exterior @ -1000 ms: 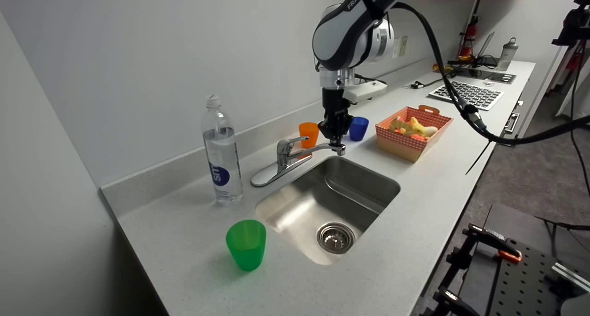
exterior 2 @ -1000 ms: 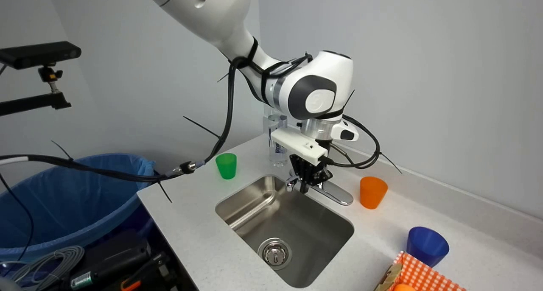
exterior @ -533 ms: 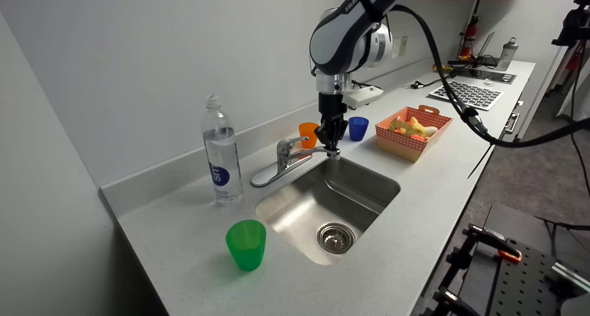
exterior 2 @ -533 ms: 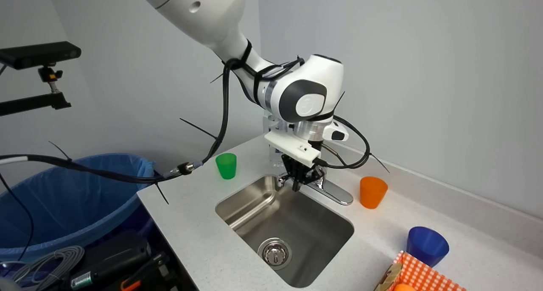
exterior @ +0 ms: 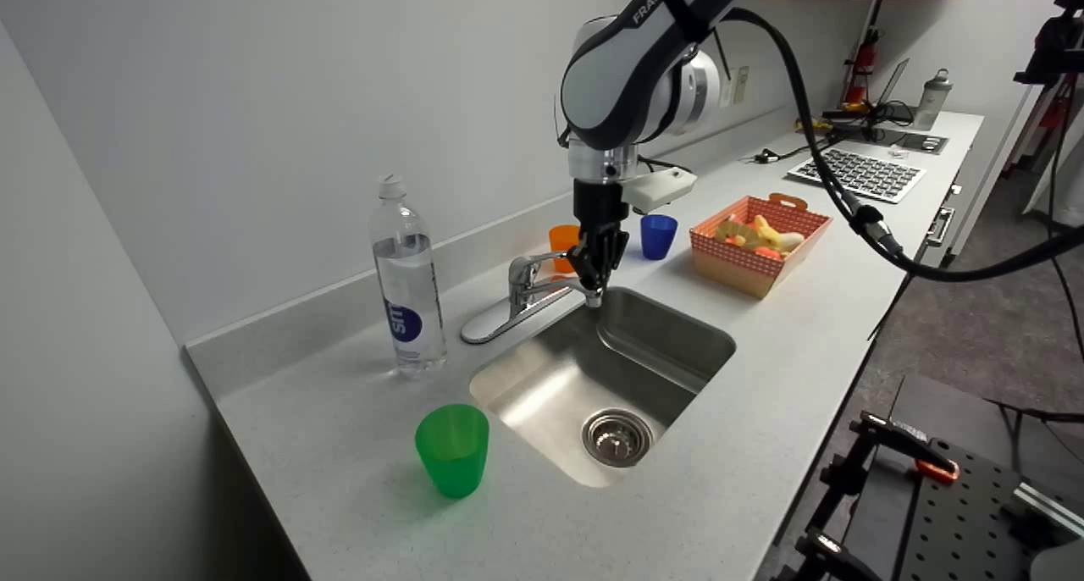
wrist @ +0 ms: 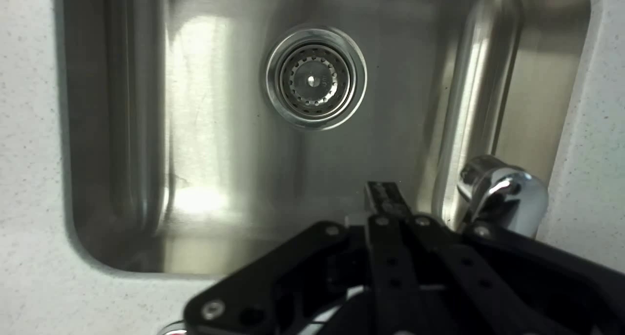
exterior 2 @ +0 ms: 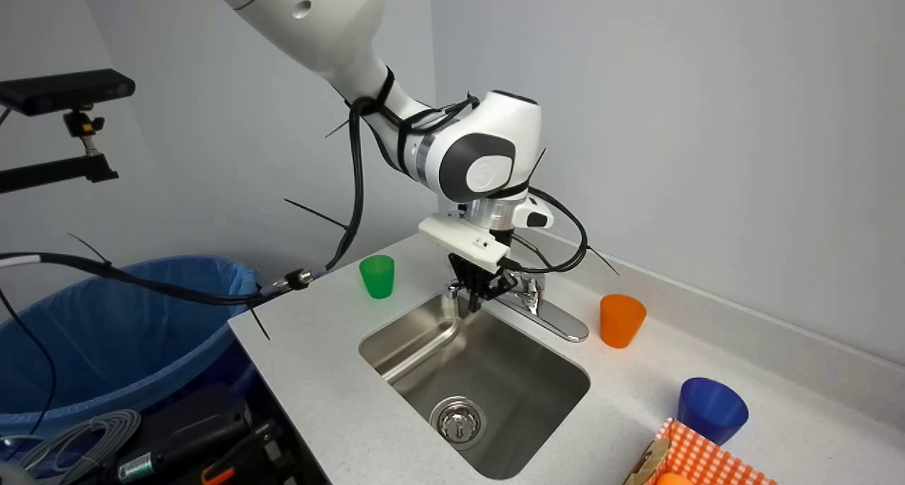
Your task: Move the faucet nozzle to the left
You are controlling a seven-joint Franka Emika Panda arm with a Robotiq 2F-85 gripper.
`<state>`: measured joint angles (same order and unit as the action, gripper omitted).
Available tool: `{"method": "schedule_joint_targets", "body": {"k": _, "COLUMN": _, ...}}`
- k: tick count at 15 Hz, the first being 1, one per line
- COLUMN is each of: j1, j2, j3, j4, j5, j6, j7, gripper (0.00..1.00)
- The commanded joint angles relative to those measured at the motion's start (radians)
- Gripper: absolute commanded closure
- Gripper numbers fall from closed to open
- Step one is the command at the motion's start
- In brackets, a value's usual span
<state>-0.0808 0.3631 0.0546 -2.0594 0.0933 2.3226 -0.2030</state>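
The faucet nozzle is a slim chrome spout whose tip is over the edge of the sink in both exterior views. In the wrist view the nozzle is at the right, partly hidden behind the gripper's linkage. My gripper points down with its fingertips together and nothing visible between them. It is beside the spout, close to the tip, also in both exterior views. The exact contact between finger and spout is hidden.
The steel sink lies below. A water bottle and a green cup stand near the faucet. An orange cup, a blue cup and a checkered basket stand on the other side. A wall runs behind.
The gripper and the spout tip have moved together, leftward in both exterior views. The spout has swung round on its base. The cups and bottle have not moved.
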Motion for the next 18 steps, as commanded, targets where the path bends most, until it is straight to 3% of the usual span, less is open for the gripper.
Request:
{"method": "schedule_joint_targets", "body": {"k": 1, "j1": 0.029, "j2": -0.031, "j3": 0.022, "j4": -0.067, "j5": 0.015, "j6": 0.056, "j7": -0.016, "gripper": 1.00}}
{"method": "schedule_joint_targets", "body": {"k": 18, "j1": 0.108, "j2": 0.013, "j3": 0.026, "j4": 0.024, "j5": -0.063, "j6": 0.069, "j7": 0.028, "gripper": 1.00}}
